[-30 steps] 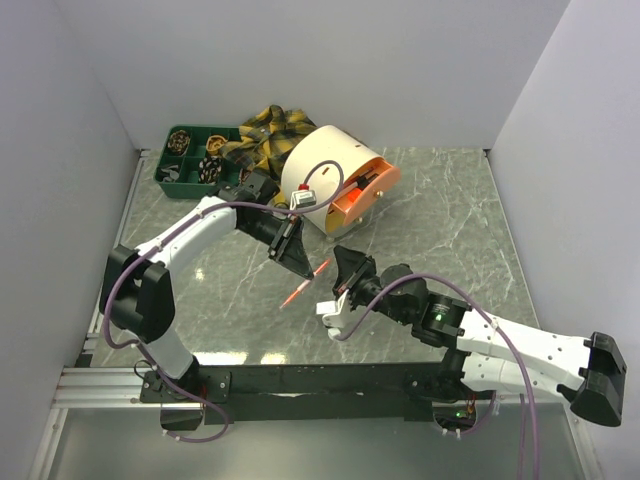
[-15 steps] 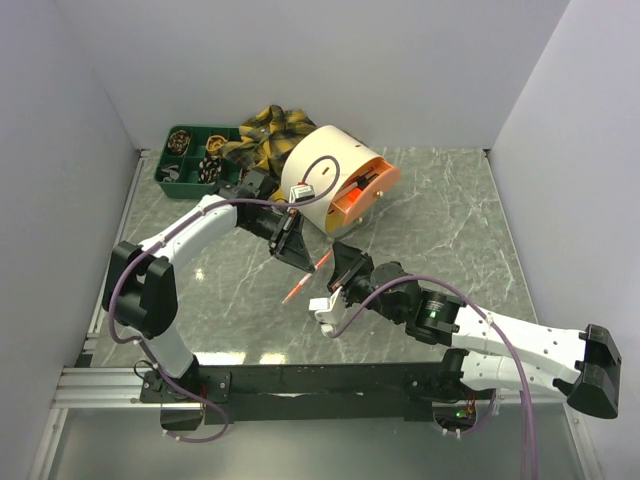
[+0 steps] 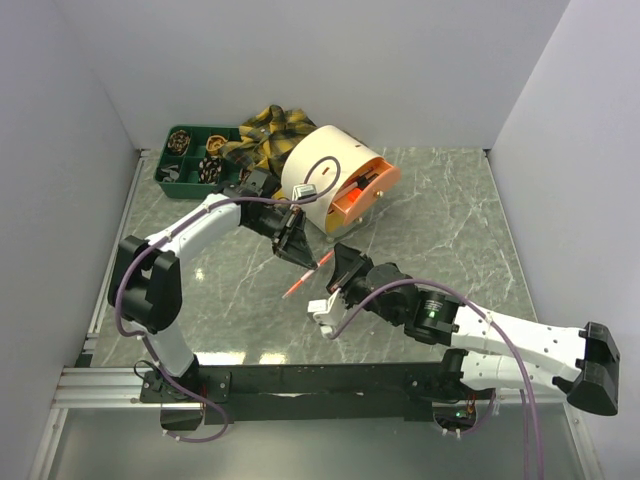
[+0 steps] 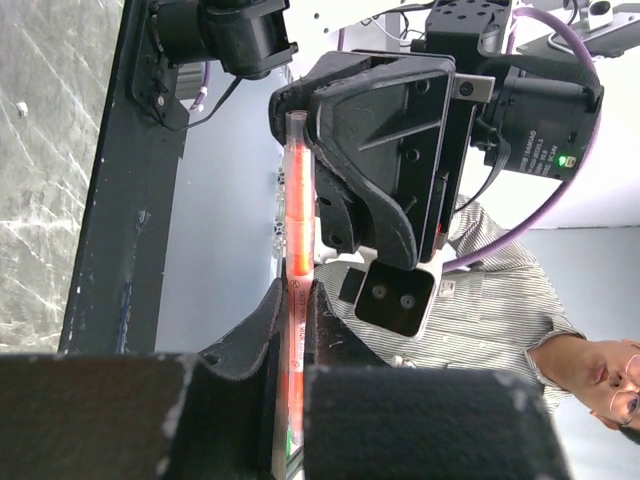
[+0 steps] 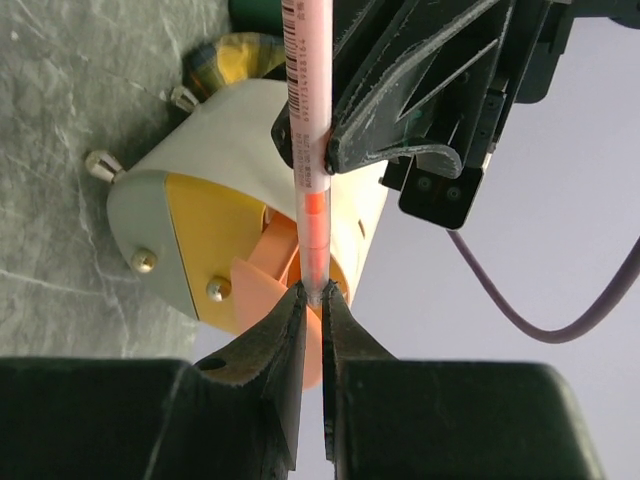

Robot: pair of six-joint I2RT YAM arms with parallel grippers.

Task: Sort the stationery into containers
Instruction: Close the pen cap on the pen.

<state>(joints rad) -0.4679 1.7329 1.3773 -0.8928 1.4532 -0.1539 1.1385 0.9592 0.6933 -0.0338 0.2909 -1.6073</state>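
Left claw has shifted slightly; both claws clamped on thin, smooth orange pen [image 3: 297, 286], over surface [image 3: 440, 210] centre. Beyond: cream cylindrical drum [image 3: 305, 150] on its side; far-left corner, compartmented green tray [image 3: 185, 190].

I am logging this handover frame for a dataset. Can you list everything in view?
pen: one, orange-red, in the air over mid-table, held by both grippers
drum: one, cream, lying on its side, rear centre
inner tray: one, orange, in the drum's open end
compartment tray: one, dark green, rear left, small items inside
cloth: one, yellow-and-black plaid, bunched between compartment tray and drum
table: one, grey-green marble
person: one, striped shirt, seen only in the left wrist view
left gripper: black, shut on the pen
right gripper: black, shut on the pen's tip
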